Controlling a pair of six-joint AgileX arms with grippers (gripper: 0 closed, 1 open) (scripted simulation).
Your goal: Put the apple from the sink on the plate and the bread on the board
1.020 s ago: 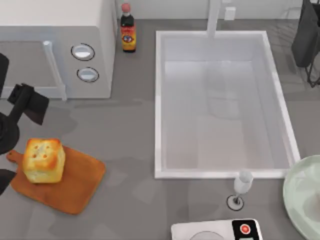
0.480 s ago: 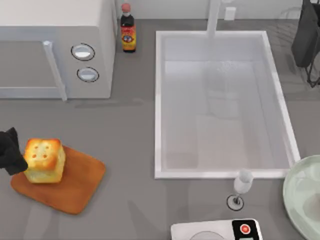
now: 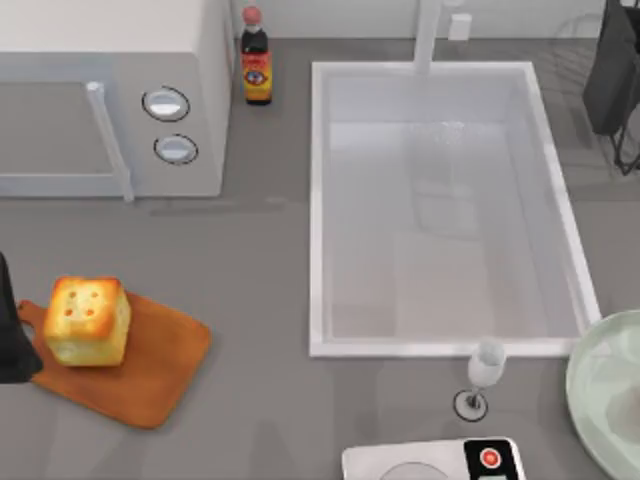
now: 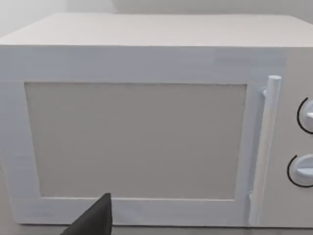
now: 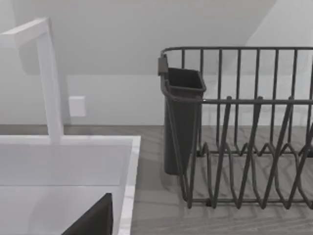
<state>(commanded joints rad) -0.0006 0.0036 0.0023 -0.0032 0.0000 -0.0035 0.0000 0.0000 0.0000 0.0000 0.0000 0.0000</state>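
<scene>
A grey table (image 3: 250, 300) carries everything. The white sink (image 3: 318, 220) takes up the middle and right of it, reaching nearly to the far edge, its faucet (image 3: 428, 35) rising from the far rim; the basin looks bare and no apple can be made out in it. At the far left corner stands a white microwave (image 3: 110, 95), with a dark sauce bottle (image 3: 256, 65) just beside it, between microwave and sink. A dark dish rack (image 3: 612, 70) sits at the far right corner, cut off by the picture's edge.

Near the left edge the board (image 3: 150, 370) lies flat, and the bread (image 3: 88, 320) stands upright on its left part, well within the board's outline. The left gripper (image 3: 12, 330) is a dark shape at the left edge, just beside the bread and partly over the board's handle end; whether its jaws are released or clenched cannot be told. The left wrist view faces the microwave door.

The plate (image 3: 600, 385) lies at the right edge toward the near corner, cut off. A small wine glass (image 3: 484, 375) stands just off the sink's near rim, and a white scale (image 3: 440, 460) sits at the near edge, partly cut off. Open grey surface lies between board and sink.

The right wrist view looks past the sink's far rim to the rack; a dark fingertip (image 5: 93, 220) shows, jaw state untellable
</scene>
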